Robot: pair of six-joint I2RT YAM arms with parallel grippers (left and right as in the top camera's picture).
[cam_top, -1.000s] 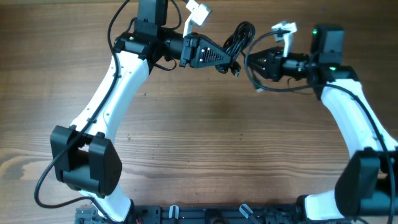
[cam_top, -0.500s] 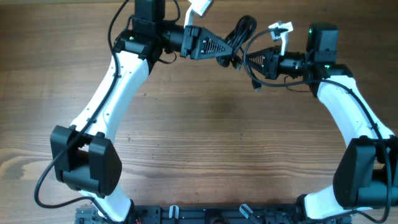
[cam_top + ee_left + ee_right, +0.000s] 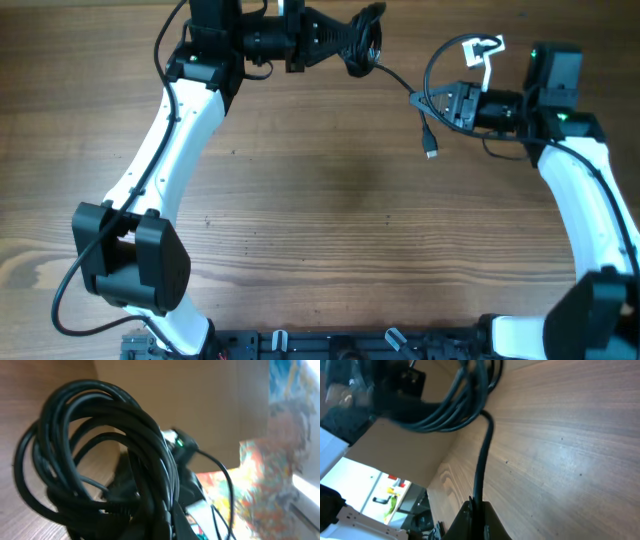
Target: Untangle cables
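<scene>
Two holds: left gripper [image 3: 345, 42] clamps the clump [image 3: 368, 35]; right of the clump, right gripper [image 3: 438, 100] pinches one strand [image 3: 395, 78]. Pulling wider could cinch knots or slip that strand.

Robotics lab bench: wood-grain table [image 3: 330, 200], white left arm [image 3: 175, 130] and right arm [image 3: 585, 200], cardboard backdrop [image 3: 200, 400].
</scene>
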